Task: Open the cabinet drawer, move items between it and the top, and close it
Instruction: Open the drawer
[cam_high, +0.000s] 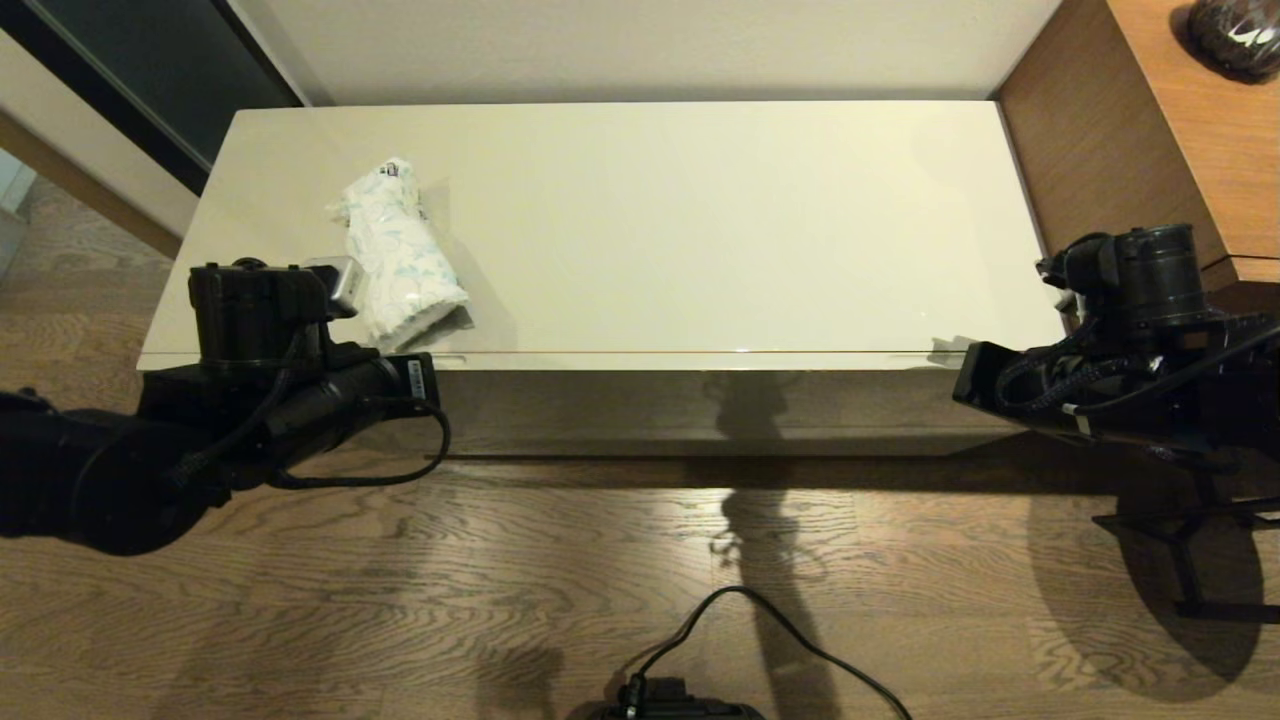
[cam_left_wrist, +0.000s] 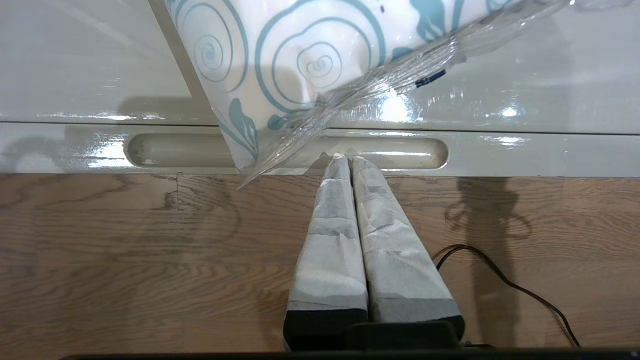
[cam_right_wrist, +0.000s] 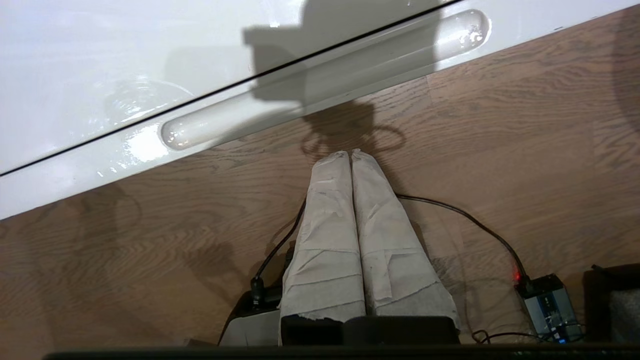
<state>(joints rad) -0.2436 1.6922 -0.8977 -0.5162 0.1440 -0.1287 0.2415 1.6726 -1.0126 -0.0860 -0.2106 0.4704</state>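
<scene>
Left gripper (cam_left_wrist: 348, 159) pressed together at slot handle (cam_left_wrist: 400, 152); hook deeper, pull straight; right gripper (cam_right_wrist: 350, 155) also closed, empty.

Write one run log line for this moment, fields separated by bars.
drawer: closed | bundle: on top, overhanging front edge | left claw: shut, at slot handle | right claw: shut, short of its handle

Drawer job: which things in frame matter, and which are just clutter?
Job:
- cabinet drawer, closed, slot handle
- wrapped bundle on the top
- left gripper, shut, at the handle
- right gripper, shut, short of the drawer

Clutter:
- brown wooden unit
- floor cable
</scene>
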